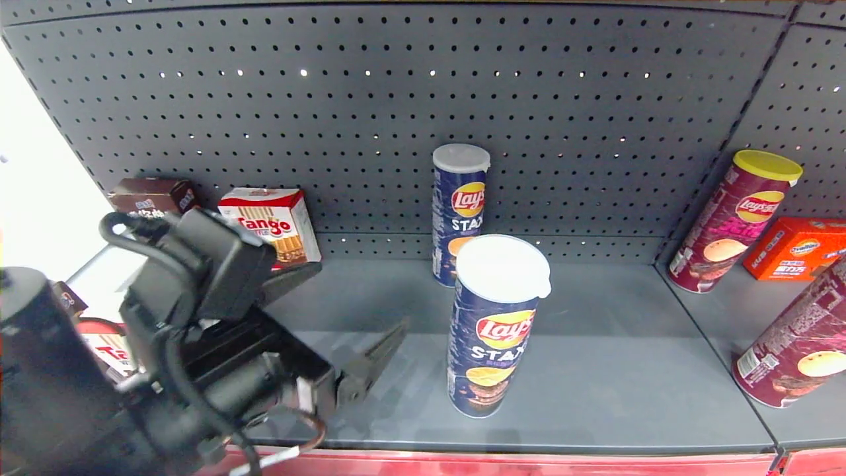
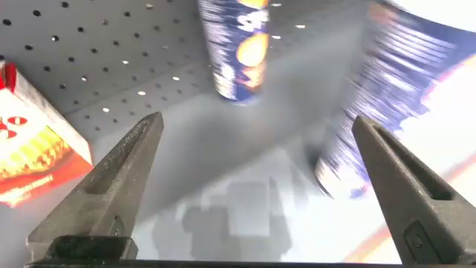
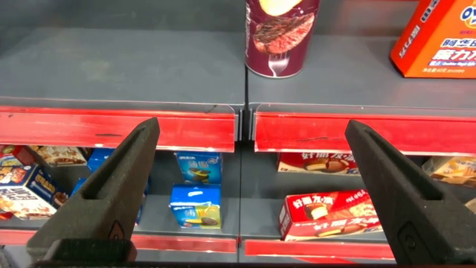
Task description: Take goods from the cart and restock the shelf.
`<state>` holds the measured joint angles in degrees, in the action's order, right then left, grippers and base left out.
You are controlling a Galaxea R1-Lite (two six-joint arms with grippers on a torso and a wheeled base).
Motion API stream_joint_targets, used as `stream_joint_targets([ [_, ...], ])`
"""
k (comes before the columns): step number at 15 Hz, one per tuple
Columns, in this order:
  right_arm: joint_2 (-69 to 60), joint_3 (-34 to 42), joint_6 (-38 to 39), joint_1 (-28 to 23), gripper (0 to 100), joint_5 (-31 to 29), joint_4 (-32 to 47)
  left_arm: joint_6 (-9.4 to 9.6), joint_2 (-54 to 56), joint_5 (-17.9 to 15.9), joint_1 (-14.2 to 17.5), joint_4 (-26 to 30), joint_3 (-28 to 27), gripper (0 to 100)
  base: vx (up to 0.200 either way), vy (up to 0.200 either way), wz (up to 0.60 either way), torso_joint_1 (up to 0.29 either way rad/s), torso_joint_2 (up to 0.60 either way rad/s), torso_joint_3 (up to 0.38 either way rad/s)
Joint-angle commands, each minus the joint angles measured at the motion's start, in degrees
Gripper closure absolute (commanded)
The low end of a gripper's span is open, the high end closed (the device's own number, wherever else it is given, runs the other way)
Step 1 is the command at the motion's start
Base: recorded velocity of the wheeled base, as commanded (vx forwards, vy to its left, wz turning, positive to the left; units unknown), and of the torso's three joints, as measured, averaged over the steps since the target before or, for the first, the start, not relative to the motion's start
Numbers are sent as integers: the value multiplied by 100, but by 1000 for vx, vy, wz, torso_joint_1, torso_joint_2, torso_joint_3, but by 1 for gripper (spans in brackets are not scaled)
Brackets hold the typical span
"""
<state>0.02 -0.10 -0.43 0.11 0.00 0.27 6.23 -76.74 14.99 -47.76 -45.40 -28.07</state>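
Left hand (image 2: pixel 256 123) is hanging wide open and empty beside the front blue chip can (image 1: pixel 496 330), which is standing upright on the shelf (image 1: pixel 595 370) before a second can (image 1: pixel 459 211), while right hand (image 3: pixel 253 125) is also gaping empty, so restocking is looking partly done, with bare shelf space waiting.

The left arm (image 1: pixel 198 330) is seen extended forward, and the left gripper (image 2: pixel 258 125) is held with its jaws spread wide. The right gripper (image 3: pixel 253 128) is likewise held wide apart.
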Motion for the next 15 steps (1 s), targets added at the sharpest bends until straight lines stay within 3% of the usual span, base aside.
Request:
stream_joint_targets([
  [1, -2, 1, -1, 7, 0, 0, 0, 19, 1311, 3, -752, 31, 997, 0, 0, 0, 0, 0, 0, 0],
  [3, -2, 1, -1, 7, 0, 0, 0, 27, 1917, 3, -1156, 57, 1586, 0, 0, 0, 0, 0, 0, 0],
  [5, -2, 1, -1, 7, 0, 0, 0, 89, 2453, -23, -893, 277, 1902, 0, 0, 0, 0, 0, 0, 0],
  [6, -2, 1, -1, -2, 0, 0, 0, 458, 3227, -67, -506, 637, 2280, 0, 0, 0, 0, 0, 0, 0],
  [7, -2, 1, -1, 7, 0, 0, 0, 528, 3578, -128, -260, 629, 2711, 0, 0, 0, 0, 0, 0, 0],
  [9, -2, 1, -1, -2, 0, 0, 0, 555, 4290, -445, 250, 1261, 2807, 0, 0, 0, 0, 0, 0, 0],
  [11, -2, 1, -1, 7, 0, 0, 0, 520, 4818, -1069, 742, 2009, 2807, 0, 0, 0, 0, 0, 0, 0],
  [12, -2, 1, -1, 7, 0, 0, 0, 528, 4949, -1227, 874, 2246, 2807, 0, 0, 0, 0, 0, 0, 0],
  [13, -2, 1, -1, 7, 0, 0, 0, 520, 5327, -1596, 1349, 2879, 2807, 0, 0, 0, 0, 0, 0, 0],
  [15, -2, 1, -1, -2, 0, 0, 0, 511, 5899, -1754, 1973, 3661, 2807, 0, 0, 0, 0, 0, 0, 0],
])
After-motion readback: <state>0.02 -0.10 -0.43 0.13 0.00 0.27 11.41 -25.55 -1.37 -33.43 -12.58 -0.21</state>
